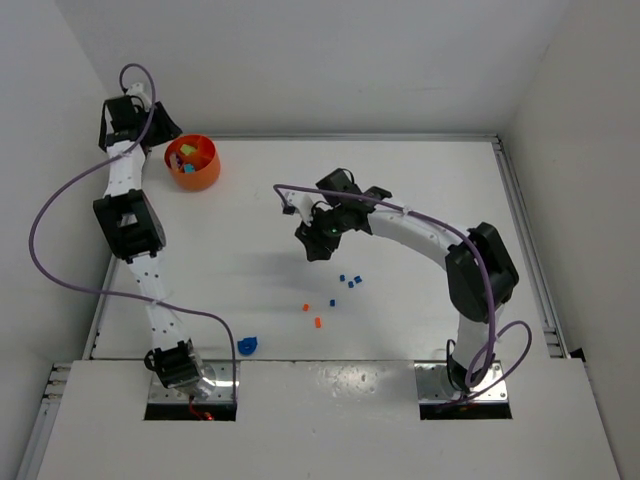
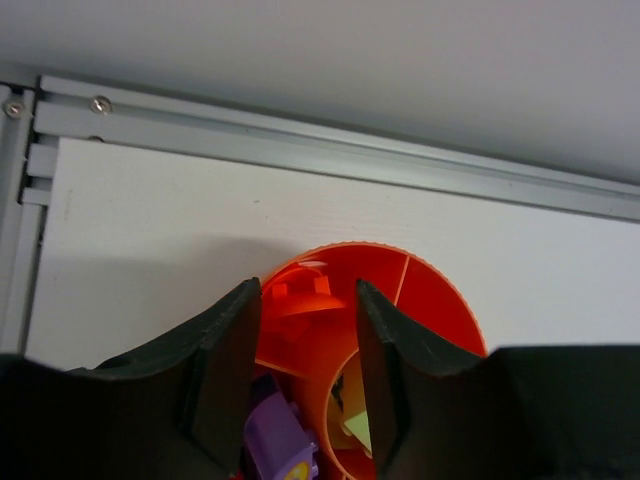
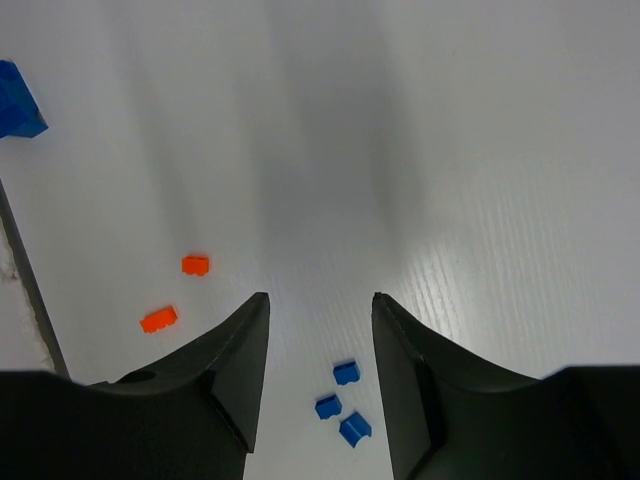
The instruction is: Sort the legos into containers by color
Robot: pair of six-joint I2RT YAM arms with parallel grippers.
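The round orange bowl (image 1: pixel 203 179) with inner dividers stands at the far left. My left gripper (image 1: pixel 166 137) hovers just over it, open, with nothing between its fingers (image 2: pixel 308 300). Below the fingers, the bowl (image 2: pixel 440 292) holds orange pieces (image 2: pixel 300 297) in one compartment, a purple lego (image 2: pixel 275 435) in another and a lime green piece (image 2: pixel 365 430) in the middle. My right gripper (image 1: pixel 316 241) hangs open and empty above mid-table. Three small blue legos (image 3: pixel 346 372) lie below its fingertips (image 3: pixel 320 300), and two orange legos (image 3: pixel 195 264) lie to their left.
A larger blue piece (image 1: pixel 247 346) lies near the table's front edge, close to the left arm's base, and shows at the right wrist view's left border (image 3: pixel 15 105). An aluminium rail (image 2: pixel 330 150) runs along the table's far edge behind the bowl.
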